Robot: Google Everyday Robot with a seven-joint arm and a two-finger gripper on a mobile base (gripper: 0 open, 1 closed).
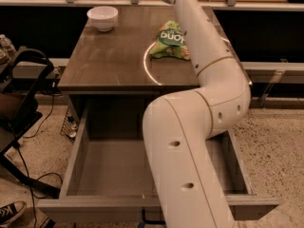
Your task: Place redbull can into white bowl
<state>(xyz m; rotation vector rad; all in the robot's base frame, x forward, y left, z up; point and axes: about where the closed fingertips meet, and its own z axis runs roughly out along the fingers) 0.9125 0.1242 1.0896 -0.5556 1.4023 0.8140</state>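
The white bowl (pixel 102 17) stands at the far left corner of the brown table (pixel 109 63), and nothing shows inside it. My white arm (pixel 199 42) rises from the lower middle, bends, and reaches back over the table, leaving the frame at the top edge to the right of the bowl. The gripper is past the top edge and out of view. The redbull can is also out of view.
A green snack bag (pixel 171 39) lies on the table's far right, next to my arm. A grey drawer (pixel 118 163) stands pulled open below the table front. A black stand and cables (pixel 23 108) are at the left. A shoe (pixel 10 212) is on the floor.
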